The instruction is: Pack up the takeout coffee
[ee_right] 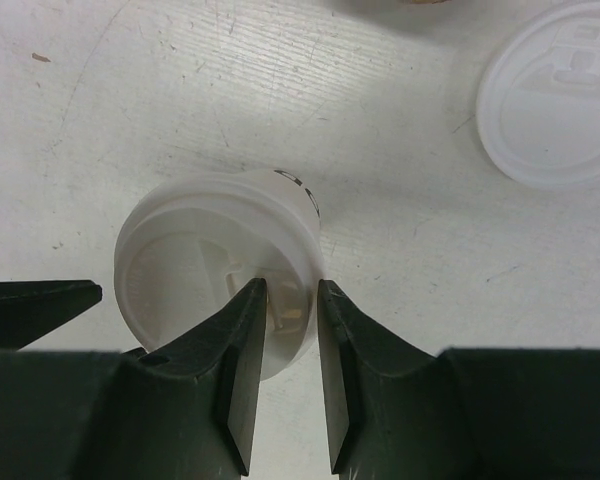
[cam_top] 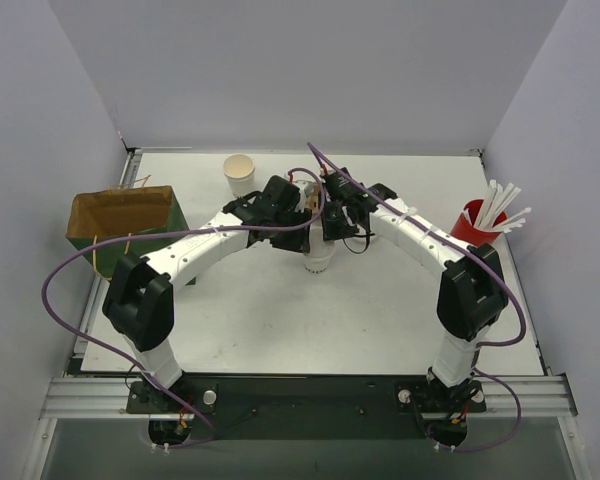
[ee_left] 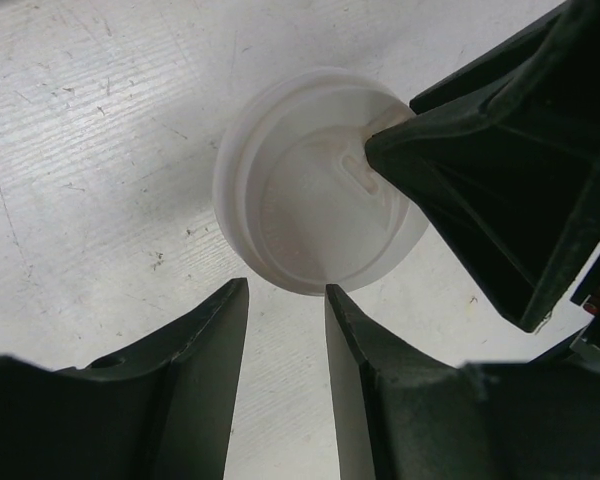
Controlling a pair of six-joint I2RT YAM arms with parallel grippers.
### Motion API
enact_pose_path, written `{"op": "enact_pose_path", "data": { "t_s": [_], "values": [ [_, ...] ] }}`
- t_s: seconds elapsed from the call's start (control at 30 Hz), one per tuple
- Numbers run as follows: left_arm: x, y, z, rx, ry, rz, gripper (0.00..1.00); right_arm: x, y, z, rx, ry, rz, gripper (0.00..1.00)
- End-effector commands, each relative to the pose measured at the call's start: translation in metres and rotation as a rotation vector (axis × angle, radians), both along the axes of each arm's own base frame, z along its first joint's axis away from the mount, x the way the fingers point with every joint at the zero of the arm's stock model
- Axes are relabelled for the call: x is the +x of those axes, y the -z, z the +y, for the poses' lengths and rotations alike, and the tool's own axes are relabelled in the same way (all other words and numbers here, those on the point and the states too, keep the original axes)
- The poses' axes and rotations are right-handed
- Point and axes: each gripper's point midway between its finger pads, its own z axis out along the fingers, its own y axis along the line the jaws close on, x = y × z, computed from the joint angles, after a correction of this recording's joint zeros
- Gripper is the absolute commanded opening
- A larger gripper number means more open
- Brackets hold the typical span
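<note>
A takeout coffee cup (cam_top: 318, 262) with its whitish lid on stands at mid-table, where both arms meet. In the right wrist view my right gripper (ee_right: 292, 290) straddles the rim of that lid (ee_right: 195, 260): one finger lies on the lid top, the other presses the outer edge. The left wrist view shows the same lidded cup (ee_left: 300, 200) with a right-gripper finger (ee_left: 480, 160) on it. My left gripper (ee_left: 285, 292) hangs open just short of the cup, nothing between its fingers. A second cup (cam_top: 239, 172), without a lid, stands at the back. A loose lid (ee_right: 555, 95) lies on the table.
A brown paper bag (cam_top: 120, 222) with a green side stands open at the left edge. A red cup of white straws (cam_top: 477, 220) is at the right. The two wrists are crowded close together over the middle.
</note>
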Motion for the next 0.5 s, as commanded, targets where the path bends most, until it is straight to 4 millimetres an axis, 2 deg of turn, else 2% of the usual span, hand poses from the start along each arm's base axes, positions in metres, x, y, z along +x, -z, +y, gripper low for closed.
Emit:
{"op": "enact_pose_path", "data": {
  "t_s": [0.0, 0.3, 0.47],
  "values": [
    [0.007, -0.032, -0.001, -0.037, 0.005, -0.059, 0.47, 0.000, 0.000, -0.003, -0.038, -0.032, 0.010, 0.24],
    [0.023, -0.045, 0.003, -0.048, -0.002, -0.086, 0.48, 0.003, -0.019, -0.005, -0.030, -0.010, -0.023, 0.34],
    [0.029, -0.044, 0.000, -0.053, -0.003, -0.082, 0.47, 0.004, -0.032, -0.008, -0.002, 0.039, -0.038, 0.34]
  ]
}}
